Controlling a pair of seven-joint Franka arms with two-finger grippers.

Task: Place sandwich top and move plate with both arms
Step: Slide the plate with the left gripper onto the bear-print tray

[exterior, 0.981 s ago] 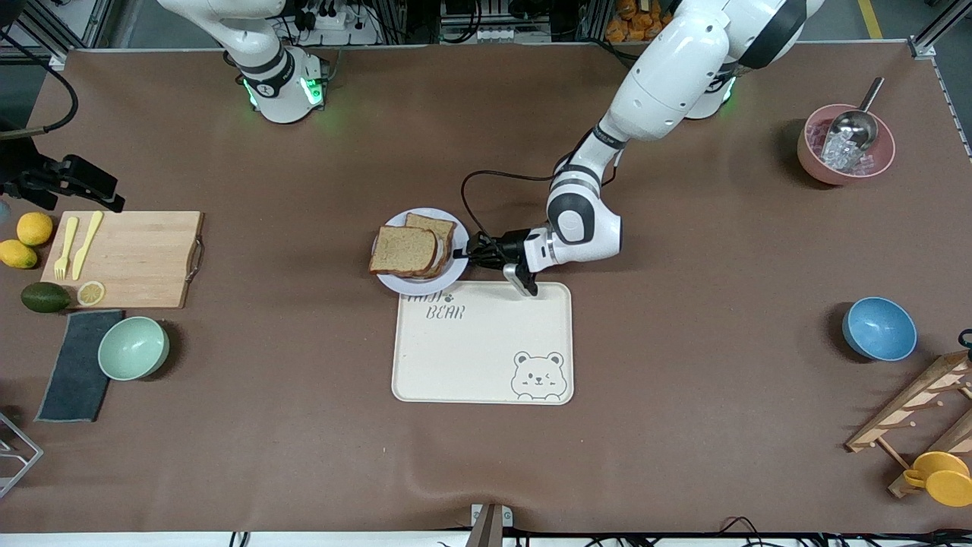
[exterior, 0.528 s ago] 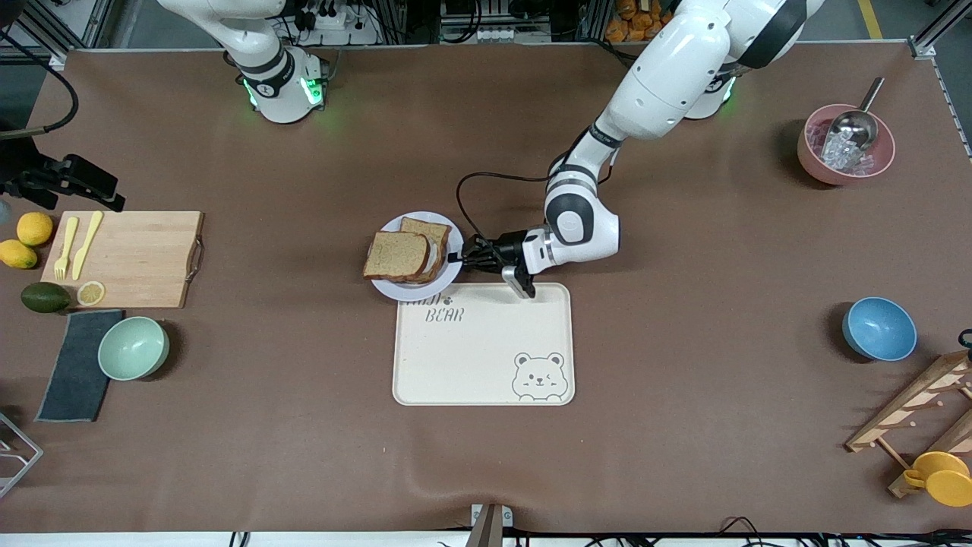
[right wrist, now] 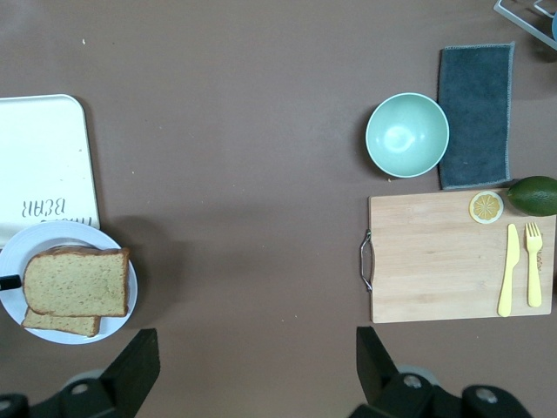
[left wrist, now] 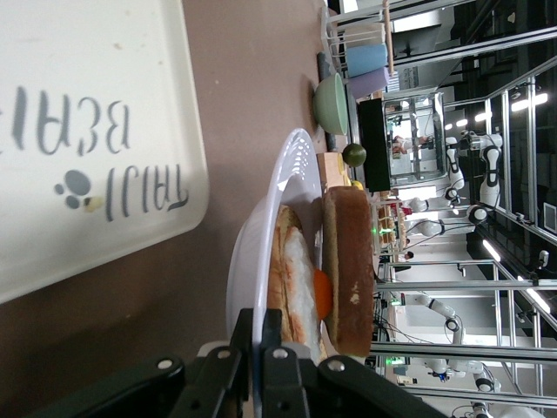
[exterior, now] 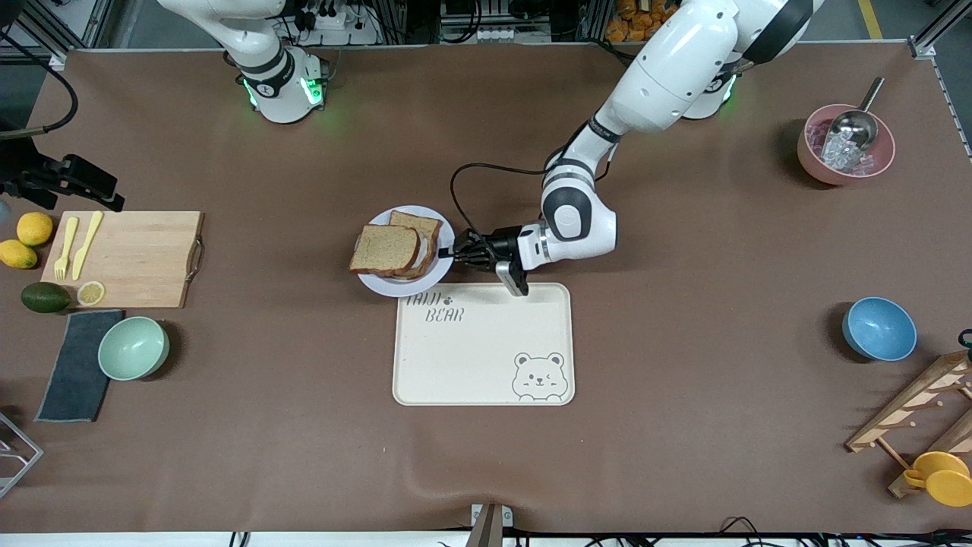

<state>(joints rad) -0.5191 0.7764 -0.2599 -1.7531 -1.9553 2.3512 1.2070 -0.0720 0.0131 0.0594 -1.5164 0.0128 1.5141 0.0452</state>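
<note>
A: Left black two-finger gripper (exterior: 458,255): low over the table at the edge of the small round pale lavender-white plate (exterior: 380,284), fingers closed tight on the rim (left wrist: 252,261) at the side toward the left arm's end. White left arm (exterior: 653,72) reaches in from its base.

B: Right one?

A: Right gripper (right wrist: 252,370) is high over the brown table (exterior: 683,425), fingers spread wide, holding nothing. It waits above the stretch between the plate and the wooden cutting board (right wrist: 435,257).

B: Where's the plate?

A: Mid-table, just beside the corner of the cream rectangular bear-print tray (exterior: 486,357), slightly farther from the front camera than the tray. It is held up off the table.

B: Sandwich top?

A: The plain squarish slice of pale, brown-crusted bread (exterior: 385,249) lies on the stack on the plate, offset, overhanging the rim toward the right arm's end. Under it sits a lower bread slice (exterior: 419,226) with fried egg (left wrist: 296,261) between them, seen in the left wrist view.

B: Smaller stuff?

A: Mint green bowl (right wrist: 406,135) beside a dark grey cloth (right wrist: 474,113); yellow plastic knife (right wrist: 507,270) and fork (right wrist: 533,264) on the board.
</note>
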